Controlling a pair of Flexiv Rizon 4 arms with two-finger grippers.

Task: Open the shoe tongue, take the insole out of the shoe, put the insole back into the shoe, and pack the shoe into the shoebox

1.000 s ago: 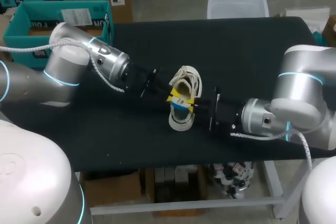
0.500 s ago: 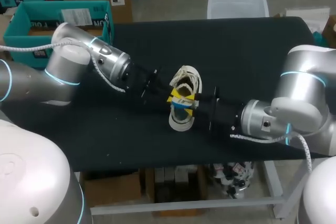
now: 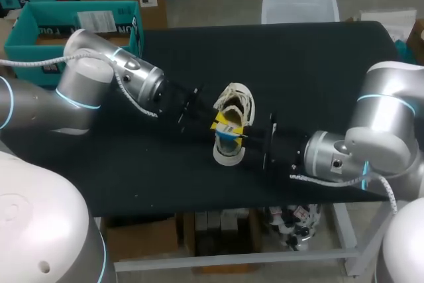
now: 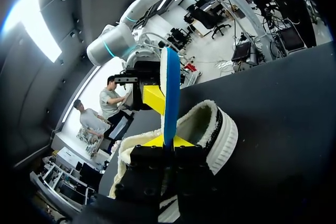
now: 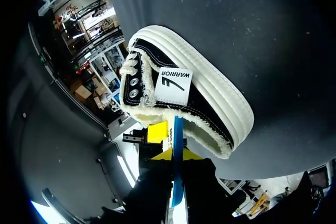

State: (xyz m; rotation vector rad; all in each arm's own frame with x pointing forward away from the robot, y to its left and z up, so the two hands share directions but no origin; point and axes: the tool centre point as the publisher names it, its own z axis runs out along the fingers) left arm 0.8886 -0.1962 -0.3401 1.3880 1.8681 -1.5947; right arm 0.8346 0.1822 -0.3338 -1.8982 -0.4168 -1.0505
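Observation:
A black shoe with a white sole and fleecy lining (image 3: pixel 235 101) stands upright mid-table. A thin blue insole (image 3: pixel 227 135) stands on edge at its opening. My left gripper (image 3: pixel 217 122) comes in from the left and is shut on the insole (image 4: pixel 170 87), whose edge rises between its yellow tips (image 4: pixel 169 141) beside the shoe's mouth (image 4: pixel 202 124). My right gripper (image 3: pixel 240 134) comes from the right and is shut on the same insole (image 5: pixel 178 132), next to the shoe's heel (image 5: pixel 210 103). The other arm's yellow fingertip (image 5: pixel 157 132) shows just beyond. A teal shoebox (image 3: pixel 73 21) stands far left.
A clear plastic bin (image 3: pixel 298 3) stands behind the table's far edge. The black tabletop (image 3: pixel 318 71) lies bare to the right of and behind the shoe. The front edge runs close under my right arm.
My right arm's elbow has sunk a little lower and to the right, its gripper staying at the insole. Shoe, insole and left arm have kept their places.

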